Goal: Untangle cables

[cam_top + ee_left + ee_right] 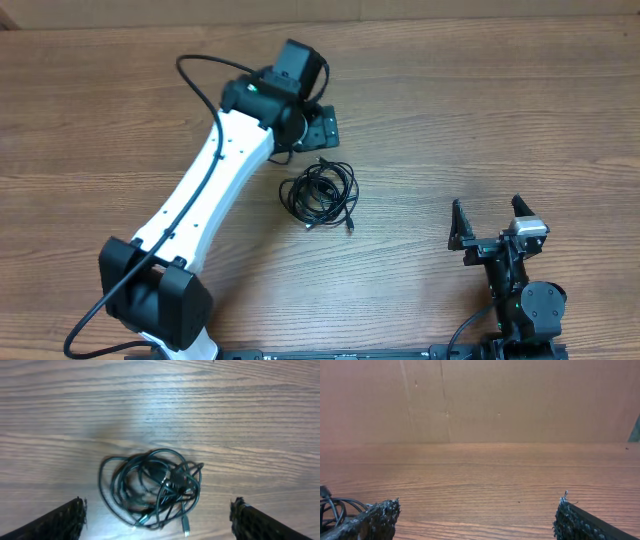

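Cables [320, 193] sit in one knotted bundle on the table [500, 90], with a plug poking out at 5 o'clock. Left gripper [320, 133] hangs just off the bundle's 12 o'clock, spread wide and holding nothing, so I'd guess it's lining up on a strand. Right gripper [489, 218] is way out at 4 o'clock, also wide open and empty, probably there to grab the other end.

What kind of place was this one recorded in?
Likely a robotics lab bench: left arm and right arm at a wood-grain table, a tangled cable bundle on it, a plain brown panel behind.
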`<state>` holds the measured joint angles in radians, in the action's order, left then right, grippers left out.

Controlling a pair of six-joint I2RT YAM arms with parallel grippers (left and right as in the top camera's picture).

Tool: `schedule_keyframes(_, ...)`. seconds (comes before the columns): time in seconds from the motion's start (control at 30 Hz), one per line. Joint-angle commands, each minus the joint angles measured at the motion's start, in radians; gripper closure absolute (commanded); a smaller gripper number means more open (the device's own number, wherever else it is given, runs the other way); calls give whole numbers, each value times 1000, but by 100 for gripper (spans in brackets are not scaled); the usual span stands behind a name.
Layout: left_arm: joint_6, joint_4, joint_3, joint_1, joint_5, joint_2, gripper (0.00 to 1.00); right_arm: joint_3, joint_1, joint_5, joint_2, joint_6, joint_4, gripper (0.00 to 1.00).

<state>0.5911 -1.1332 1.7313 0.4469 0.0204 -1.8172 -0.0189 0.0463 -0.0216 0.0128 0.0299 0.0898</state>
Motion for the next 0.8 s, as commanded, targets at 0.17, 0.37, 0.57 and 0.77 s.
schedule_keyframes(0.17, -19, -93, 56, -13, 20, -2, 0, 10, -2, 5, -10, -3, -6, 0)
schedule_keyframes(0.37, -19, -137, 55, 0, 69, -2, 0, 10, -2, 5, -10, -3, -6, 0)
schedule_keyframes(0.57, -41, -216, 55, 44, 209, -3, 0, 10, -2, 5, -10, -3, -6, 0)
schedule_keyframes(0.77, -87, -280, 55, 131, 184, -3, 0, 10, -2, 5, -10, -3, -6, 0)
